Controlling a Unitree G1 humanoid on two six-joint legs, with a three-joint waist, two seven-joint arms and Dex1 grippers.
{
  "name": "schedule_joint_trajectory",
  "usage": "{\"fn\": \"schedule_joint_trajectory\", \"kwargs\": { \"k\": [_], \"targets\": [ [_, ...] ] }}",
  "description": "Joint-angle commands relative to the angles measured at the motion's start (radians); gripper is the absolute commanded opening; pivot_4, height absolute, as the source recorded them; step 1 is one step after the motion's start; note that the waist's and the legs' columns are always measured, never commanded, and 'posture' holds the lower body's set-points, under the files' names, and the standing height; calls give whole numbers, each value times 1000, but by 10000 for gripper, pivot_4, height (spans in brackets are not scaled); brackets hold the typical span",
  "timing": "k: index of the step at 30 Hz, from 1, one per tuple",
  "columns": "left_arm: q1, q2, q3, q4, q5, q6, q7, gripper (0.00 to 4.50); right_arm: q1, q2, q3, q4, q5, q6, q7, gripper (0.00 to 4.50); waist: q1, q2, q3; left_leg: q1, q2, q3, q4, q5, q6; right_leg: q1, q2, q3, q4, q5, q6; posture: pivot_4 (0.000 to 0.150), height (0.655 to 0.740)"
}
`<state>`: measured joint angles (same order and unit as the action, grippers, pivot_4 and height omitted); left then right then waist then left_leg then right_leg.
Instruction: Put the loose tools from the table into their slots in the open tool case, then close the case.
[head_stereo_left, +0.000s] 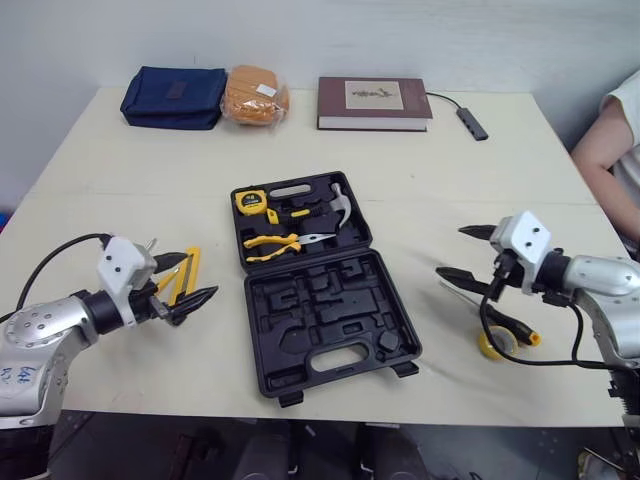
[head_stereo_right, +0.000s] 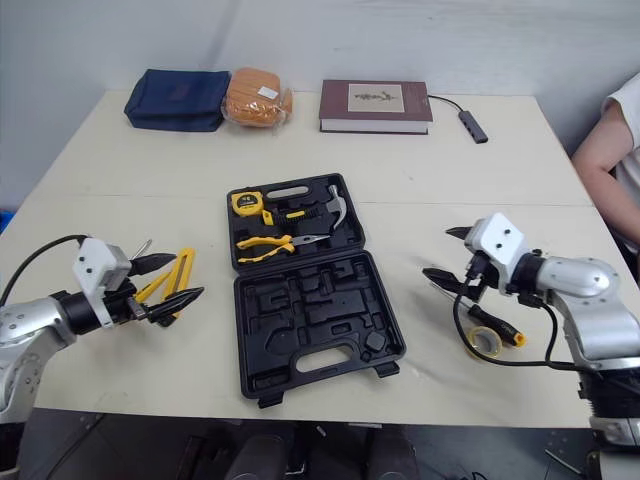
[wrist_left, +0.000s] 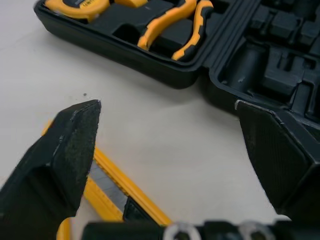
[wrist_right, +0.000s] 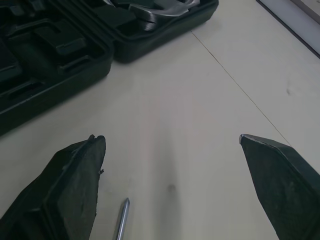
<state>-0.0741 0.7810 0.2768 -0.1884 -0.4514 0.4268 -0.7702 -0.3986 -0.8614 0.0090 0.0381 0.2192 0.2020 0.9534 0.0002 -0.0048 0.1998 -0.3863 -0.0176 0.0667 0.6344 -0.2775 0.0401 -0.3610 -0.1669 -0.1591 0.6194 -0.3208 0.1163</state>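
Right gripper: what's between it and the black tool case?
Bare cream tabletop only, in the right wrist view, from the right gripper to the open black plastic tool case. A metal tip lies at the jaws.

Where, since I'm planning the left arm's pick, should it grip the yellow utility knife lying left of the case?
Probably mid-length on the yellow utility knife, coming straight down with the open left claw. It lies flat on the table, long and narrow, so fingers closing across its two yellow rails span only the slim width.
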Motion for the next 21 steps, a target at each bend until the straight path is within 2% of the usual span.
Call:
{"fn": "schedule_joint_trajectory", "kwargs": {
  "k": [1, 5, 6, 7, 13, 21],
  "targets": [
    [-16, -18, -42, -34, 27, 31, 40, 26164, -64, 35, 52, -19, -55, 36, -27, 25919, -1, 0, 0, 0, 0, 0, 0, 0, 0, 0, 0, 0, 0, 0, 0, 1500, 7400],
    [-31, -43, -74, -13, 50, 49, 66, 6084, -120, 80, 99, 16, -105, 34, -36, 3622, 0, 0, 0, -1, 0, 0, 1, 0, 0, 0, 0, 0, 0, 0, 0, 1500, 7400],
    [-35, -45, -84, -7, 59, 50, 69, 1590, -128, 85, 111, 24, -119, 30, -35, 45, 0, 0, 0, -1, 0, 0, 1, 0, 0, 0, 1, 0, 0, 0, 0, 1500, 7400],
    [-44, -51, -97, 0, 68, 59, 79, 345, -142, 97, 124, 37, -133, 28, -40, 0, 1, 0, 0, -1, 0, 0, 1, 0, 0, 0, 1, 0, 0, 0, 0, 1500, 7400],
    [-110, -105, -191, 31, 130, 81, 117, 345, -249, 194, 203, 176, -223, -33, -61, 0, -1, 0, 0, -1, 0, 0, 4, 0, 0, 0, 1, 0, 1, 0, 0, 1500, 7400],
    [-177, -143, -248, 104, 186, 126, 148, 345, -321, 281, 227, 309, -256, -98, -66, 0, -2, 0, 0, -2, 0, 0, 6, 1, 0, 0, 2, 0, 1, 0, 0, 1500, 7400]
  ]
}}
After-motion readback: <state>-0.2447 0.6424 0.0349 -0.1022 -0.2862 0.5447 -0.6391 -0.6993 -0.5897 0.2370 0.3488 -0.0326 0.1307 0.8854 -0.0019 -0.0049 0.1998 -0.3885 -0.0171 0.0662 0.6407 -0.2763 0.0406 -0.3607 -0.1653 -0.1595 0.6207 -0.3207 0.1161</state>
